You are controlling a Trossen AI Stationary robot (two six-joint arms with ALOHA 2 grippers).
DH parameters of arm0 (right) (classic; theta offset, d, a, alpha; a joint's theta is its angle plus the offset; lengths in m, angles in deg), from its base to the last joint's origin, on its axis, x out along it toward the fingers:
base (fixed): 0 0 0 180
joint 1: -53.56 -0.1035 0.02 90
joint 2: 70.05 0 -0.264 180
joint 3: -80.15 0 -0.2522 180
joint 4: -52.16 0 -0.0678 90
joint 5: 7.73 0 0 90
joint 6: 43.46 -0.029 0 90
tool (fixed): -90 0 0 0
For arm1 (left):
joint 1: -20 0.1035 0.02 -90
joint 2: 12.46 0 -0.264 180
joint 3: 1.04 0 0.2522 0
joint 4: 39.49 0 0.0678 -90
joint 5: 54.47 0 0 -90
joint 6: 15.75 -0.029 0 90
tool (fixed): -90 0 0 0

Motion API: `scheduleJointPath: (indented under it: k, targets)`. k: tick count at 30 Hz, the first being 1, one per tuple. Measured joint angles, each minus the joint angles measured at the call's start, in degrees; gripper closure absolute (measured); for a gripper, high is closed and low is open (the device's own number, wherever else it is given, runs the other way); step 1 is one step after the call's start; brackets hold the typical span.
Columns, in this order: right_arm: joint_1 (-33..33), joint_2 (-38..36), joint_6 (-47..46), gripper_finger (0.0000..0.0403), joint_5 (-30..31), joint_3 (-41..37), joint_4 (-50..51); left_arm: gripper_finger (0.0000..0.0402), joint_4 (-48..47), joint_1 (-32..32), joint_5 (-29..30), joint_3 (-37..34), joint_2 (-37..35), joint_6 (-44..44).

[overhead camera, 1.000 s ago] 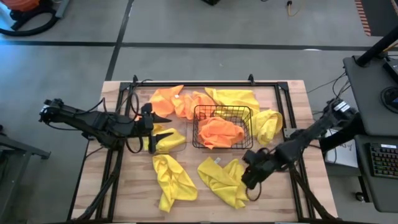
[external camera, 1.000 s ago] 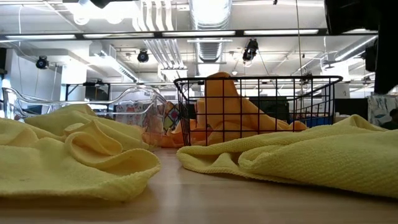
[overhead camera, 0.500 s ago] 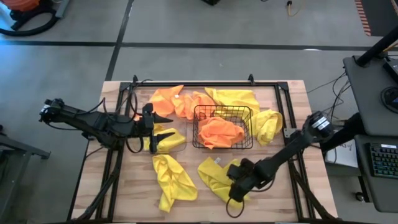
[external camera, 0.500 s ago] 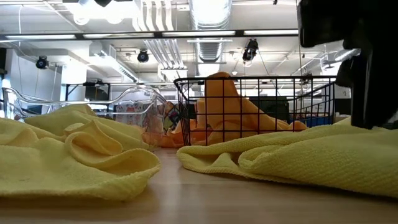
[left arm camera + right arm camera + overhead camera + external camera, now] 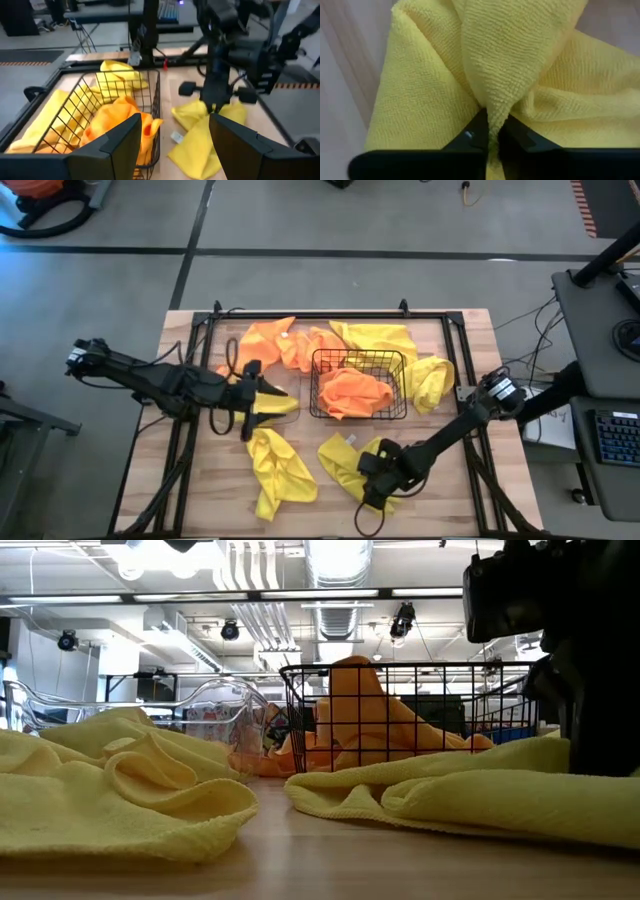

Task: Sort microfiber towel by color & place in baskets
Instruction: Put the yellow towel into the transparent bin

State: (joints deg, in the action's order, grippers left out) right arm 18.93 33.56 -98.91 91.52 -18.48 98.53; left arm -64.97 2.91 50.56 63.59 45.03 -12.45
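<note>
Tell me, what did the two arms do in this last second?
The right gripper slid leftward along the table's front, came down on a yellow towel and pinched a fold of it. The left gripper, open, swung from beside the orange towels toward the front, over the clear basket. The wire basket and the other towels stayed put.

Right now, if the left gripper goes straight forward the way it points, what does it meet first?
Probably the yellow towel at the right gripper, directly ahead of the open left gripper; depth is unclear.
</note>
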Motion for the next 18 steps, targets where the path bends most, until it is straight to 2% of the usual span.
scheduleJointPath:
  k: [7, 14, 18]
  targets:
    - [0.0, -4.0, 5.9, 0.0393, 3.6, 2.9, 0.5, 0.0185, 2.0, -0.3, -1.4, 0.0, 4.5, -2.7]
    - [0.0, -7.9, 17.2, 0.0394, 10.8, 8.5, 0.5, 0.0185, 8.4, -1.2, -10.7, 0.0, 9.3, -7.4]
    - [0.4, -8.1, 25.0, 0.0394, 15.1, 12.2, 0.5, 0.0185, 12.5, -1.6, -11.8, 0.0, 12.9, -8.8]
